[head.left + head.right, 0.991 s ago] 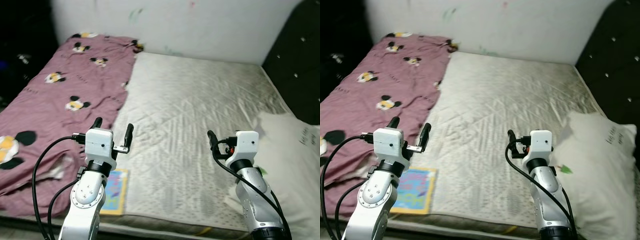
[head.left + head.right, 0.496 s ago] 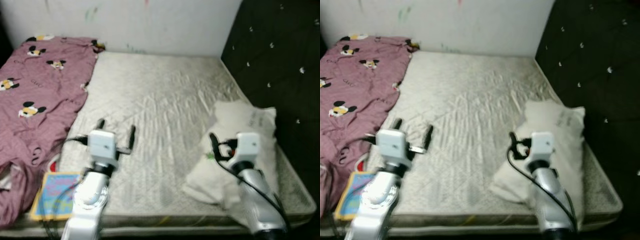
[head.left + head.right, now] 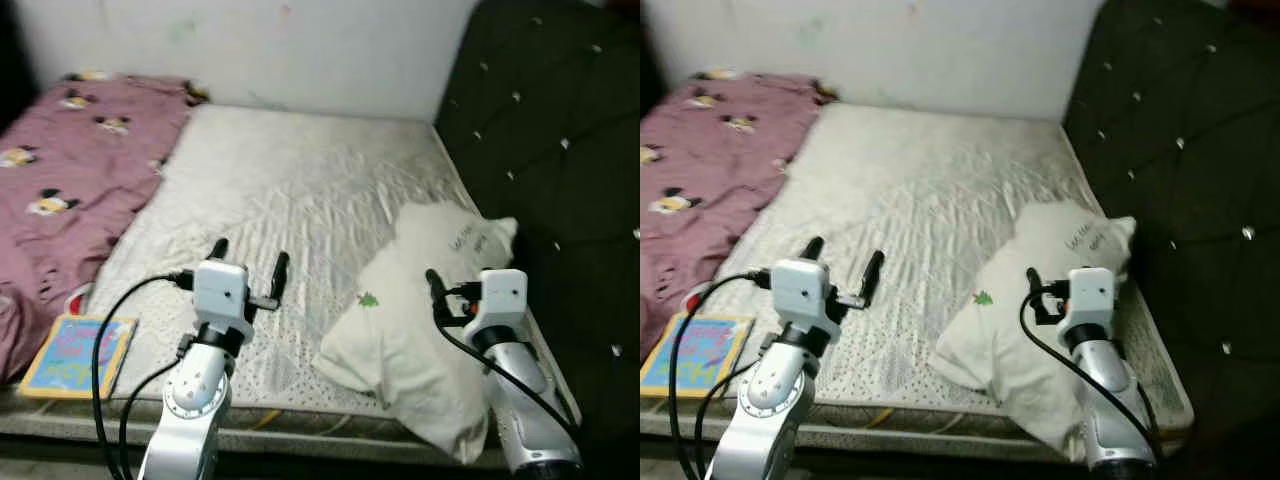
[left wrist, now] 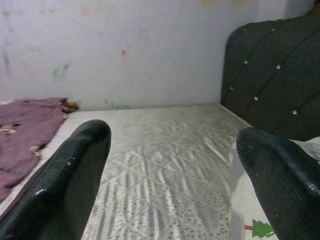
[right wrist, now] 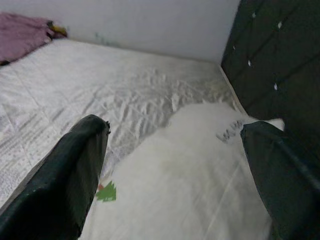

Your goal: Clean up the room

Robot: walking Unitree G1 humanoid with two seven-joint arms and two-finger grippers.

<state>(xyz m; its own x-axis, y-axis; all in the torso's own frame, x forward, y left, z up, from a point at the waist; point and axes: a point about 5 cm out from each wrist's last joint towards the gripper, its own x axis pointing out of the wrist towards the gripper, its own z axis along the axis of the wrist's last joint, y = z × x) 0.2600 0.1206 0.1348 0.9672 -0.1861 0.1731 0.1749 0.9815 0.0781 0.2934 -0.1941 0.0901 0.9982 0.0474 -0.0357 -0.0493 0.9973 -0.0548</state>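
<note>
White pillow (image 3: 420, 330) on bare mattress (image 3: 290, 200)

Mattress (image 3: 300, 190): pale grey-white, with quilted diamond lines and small dark dots.
Blanket (image 3: 60, 170): dusty pink-purple, with a cartoon mouse print in black, white and yellow.
Pillow (image 3: 420, 330): white, with a small green tree mark and some dark writing near one end.
Headboard (image 3: 550, 150): black, tufted, with small shiny buttons.
Book (image 3: 75, 355): light blue cover with a yellow border and pink marks.
Wall (image 3: 260, 50): white, with some faint green and red stains.
</note>
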